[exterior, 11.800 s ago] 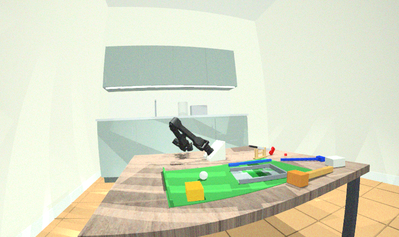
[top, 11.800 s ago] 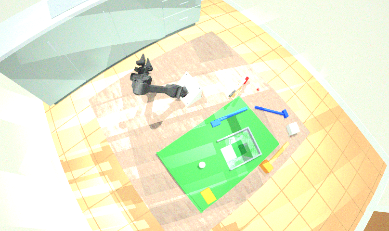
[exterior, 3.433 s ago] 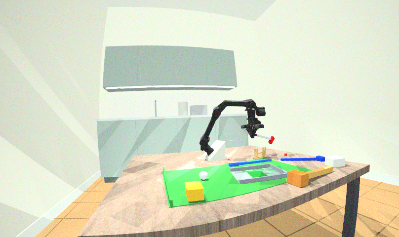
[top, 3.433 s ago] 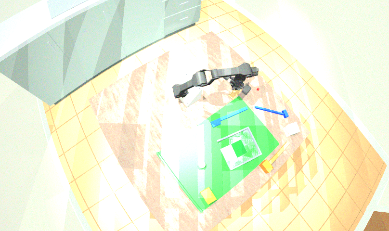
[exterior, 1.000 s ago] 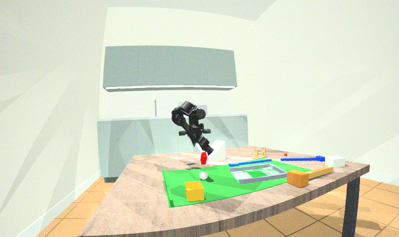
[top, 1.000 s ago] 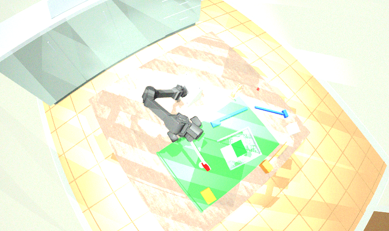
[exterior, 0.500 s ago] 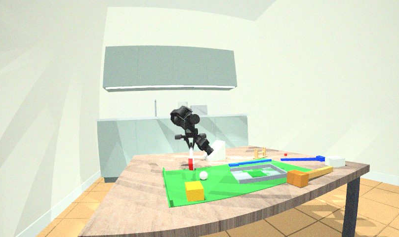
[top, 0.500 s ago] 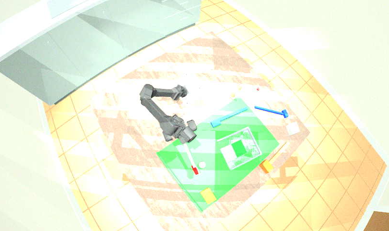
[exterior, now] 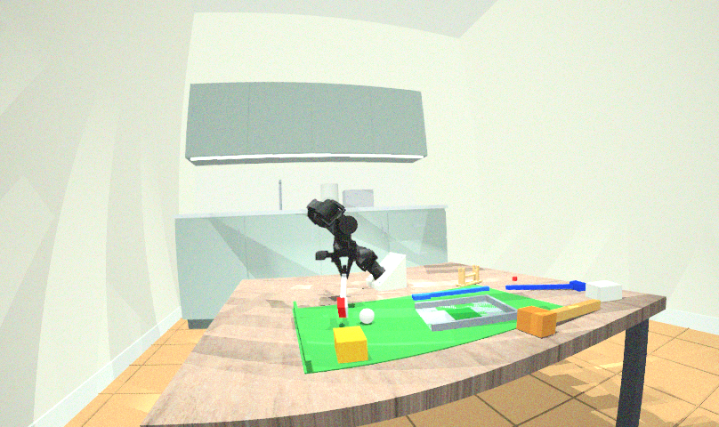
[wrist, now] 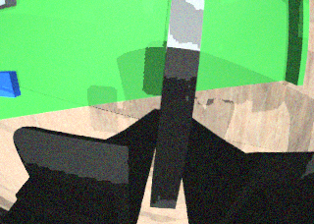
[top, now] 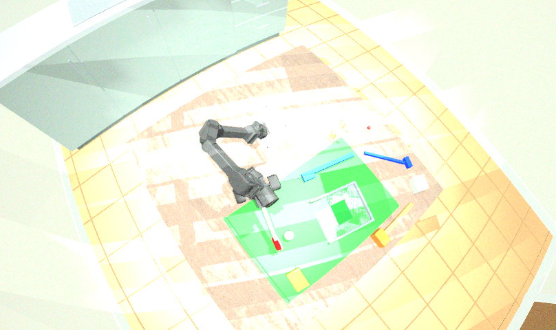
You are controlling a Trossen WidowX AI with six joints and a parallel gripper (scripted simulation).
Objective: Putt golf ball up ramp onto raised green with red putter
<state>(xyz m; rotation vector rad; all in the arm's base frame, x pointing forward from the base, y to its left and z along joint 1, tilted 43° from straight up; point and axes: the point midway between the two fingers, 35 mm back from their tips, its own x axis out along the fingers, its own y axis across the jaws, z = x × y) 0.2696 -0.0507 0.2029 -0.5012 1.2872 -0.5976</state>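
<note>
We see the pincer (exterior: 344,270) clamped nearly closed on the upper end of the red putter (top: 270,227), whose white shaft hangs down so that the red head sits over the green mat (exterior: 406,338) just beside the white golf ball (exterior: 367,316). The ball rests on the mat, between the putter head and the grey-framed raised green (exterior: 463,313), with a yellow block (exterior: 350,343) near the mat's front edge. On the wooden desk (exterior: 246,359) a blue putter (exterior: 545,286) and an orange putter (exterior: 556,316) lie apart from the arm.
</note>
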